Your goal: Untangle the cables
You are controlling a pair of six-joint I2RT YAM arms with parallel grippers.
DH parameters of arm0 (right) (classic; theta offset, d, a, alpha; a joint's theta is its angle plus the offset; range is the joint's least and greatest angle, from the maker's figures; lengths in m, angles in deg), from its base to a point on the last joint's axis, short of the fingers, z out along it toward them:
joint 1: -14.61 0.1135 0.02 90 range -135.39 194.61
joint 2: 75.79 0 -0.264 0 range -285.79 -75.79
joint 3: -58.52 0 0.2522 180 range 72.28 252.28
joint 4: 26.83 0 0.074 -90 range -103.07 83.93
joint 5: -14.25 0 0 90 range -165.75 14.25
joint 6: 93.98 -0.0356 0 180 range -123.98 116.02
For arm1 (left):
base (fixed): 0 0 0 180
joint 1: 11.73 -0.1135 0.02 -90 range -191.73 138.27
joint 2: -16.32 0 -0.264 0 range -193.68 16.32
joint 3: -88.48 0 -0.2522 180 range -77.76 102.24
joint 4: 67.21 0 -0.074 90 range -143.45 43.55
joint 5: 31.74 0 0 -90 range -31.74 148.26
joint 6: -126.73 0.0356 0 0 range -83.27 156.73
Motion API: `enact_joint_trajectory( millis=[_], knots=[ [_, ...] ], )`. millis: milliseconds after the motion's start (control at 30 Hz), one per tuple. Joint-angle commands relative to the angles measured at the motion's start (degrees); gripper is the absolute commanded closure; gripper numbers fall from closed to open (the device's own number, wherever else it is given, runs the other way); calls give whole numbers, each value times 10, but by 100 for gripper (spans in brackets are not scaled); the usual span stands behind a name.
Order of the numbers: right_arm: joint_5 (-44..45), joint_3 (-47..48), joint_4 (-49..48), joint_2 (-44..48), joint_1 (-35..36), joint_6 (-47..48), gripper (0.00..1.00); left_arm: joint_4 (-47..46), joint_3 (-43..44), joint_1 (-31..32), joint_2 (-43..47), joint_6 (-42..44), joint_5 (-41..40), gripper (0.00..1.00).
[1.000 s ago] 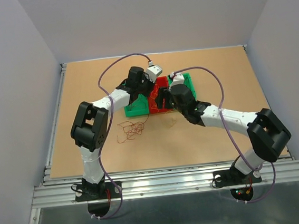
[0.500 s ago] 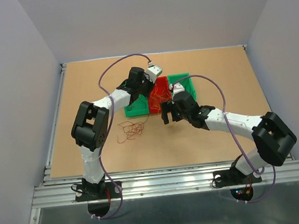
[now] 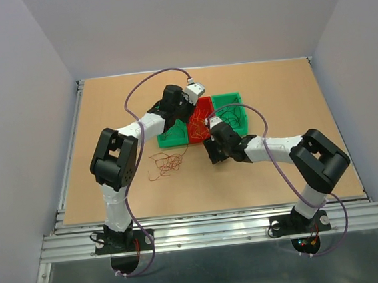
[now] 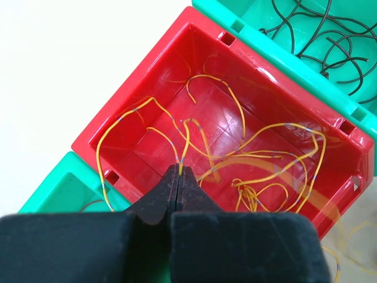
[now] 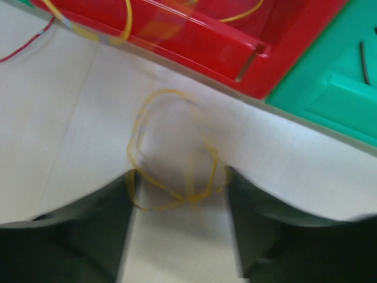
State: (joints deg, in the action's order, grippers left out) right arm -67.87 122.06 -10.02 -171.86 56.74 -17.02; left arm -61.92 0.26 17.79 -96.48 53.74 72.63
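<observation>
Right tool (image 5: 179, 177) pulled back from red bin (image 4: 147, 82), jaws wide astride yellow loop (image 5: 133, 147) on surface (image 5: 70, 118) | left tool (image 4: 178, 171) pinches yellow strand (image 4: 183, 144) above it | lower centred before closing.

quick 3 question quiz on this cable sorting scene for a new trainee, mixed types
1. True or false: the left gripper is open.
2. Which bin holds the dark wires? A red, B green, C neither.
3. Fill in: the yellow loop between the right gripper's fingers lies on the ____.
Key: 1 false, it is shut on a yellow wire; 2 B, the green bin; 3 the table.
</observation>
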Motion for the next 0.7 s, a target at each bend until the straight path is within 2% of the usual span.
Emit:
enact_joint_trajectory(
  millis=[0, 33, 67, 100, 233, 367, 667],
  knots=[
    [-26, 25, 5, -9, 4, 8, 56, -19, -2, -3, 7, 2, 0, 100],
    [-25, 23, 5, -1, 4, 8, 70, -18, -1, -3, 7, 2, 1, 100],
    [-30, 16, 3, 21, 5, 6, 92, -18, -1, -3, 6, 1, 3, 100],
    [-32, 10, -3, 32, 4, 5, 99, -17, 0, -3, 6, 2, 3, 100],
    [-56, -11, -50, 87, 5, -1, 99, -15, 0, -3, 7, 2, 7, 100],
    [-41, 5, -79, 94, 5, -11, 100, -14, -1, -3, 10, 4, 9, 100],
    [6, 144, -97, 1, -27, -33, 99, -10, 2, -3, 6, -6, 4, 100]
  ],
)
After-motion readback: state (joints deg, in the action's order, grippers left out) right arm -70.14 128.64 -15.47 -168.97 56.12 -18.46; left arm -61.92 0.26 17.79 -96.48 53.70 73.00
